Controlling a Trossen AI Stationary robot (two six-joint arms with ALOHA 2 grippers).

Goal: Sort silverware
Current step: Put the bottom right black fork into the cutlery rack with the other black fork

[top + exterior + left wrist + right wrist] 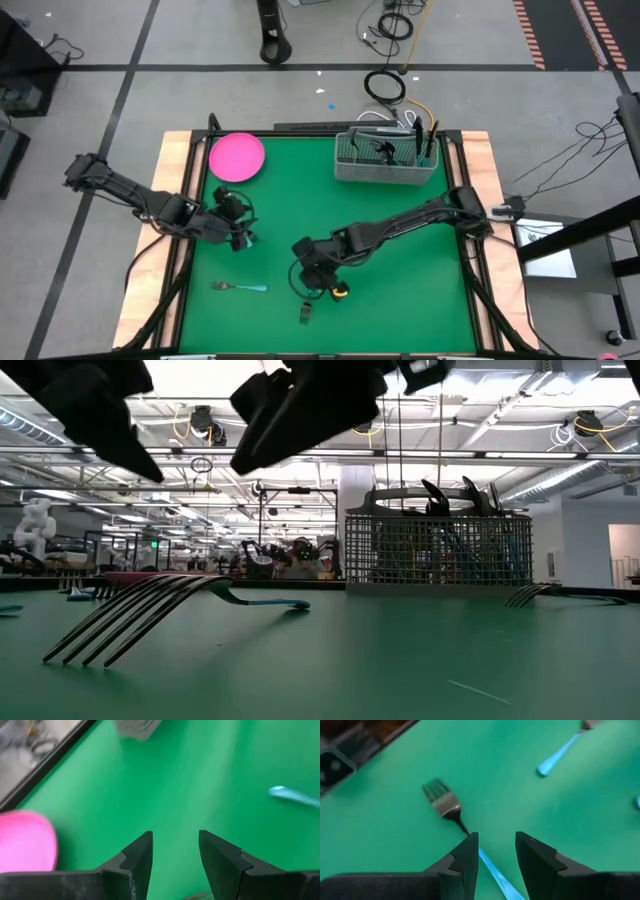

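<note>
Nearest the low camera, a fork lying on smooth green worktop, four thin dark metal tines curving down toward the lens, light blue handle trailing away behind. Seen from above as one fork near the front edge, tines pointing forward, just ahead of the right gripper. From the right wrist, the same fork showing grey tines and a narrow neck, its slim blue handle running back between the two blunt dark fingers, which stand apart and hold nothing, no contact with the handle to be made out. Second fork flat on the worktop to the left, well apart from the first. Left gripper above another blue-handled utensil, between that fork and the round pink plate; fingers parted, empty. Grey wire mesh basket at the far side, dark utensil heads poking upright out of it
</note>
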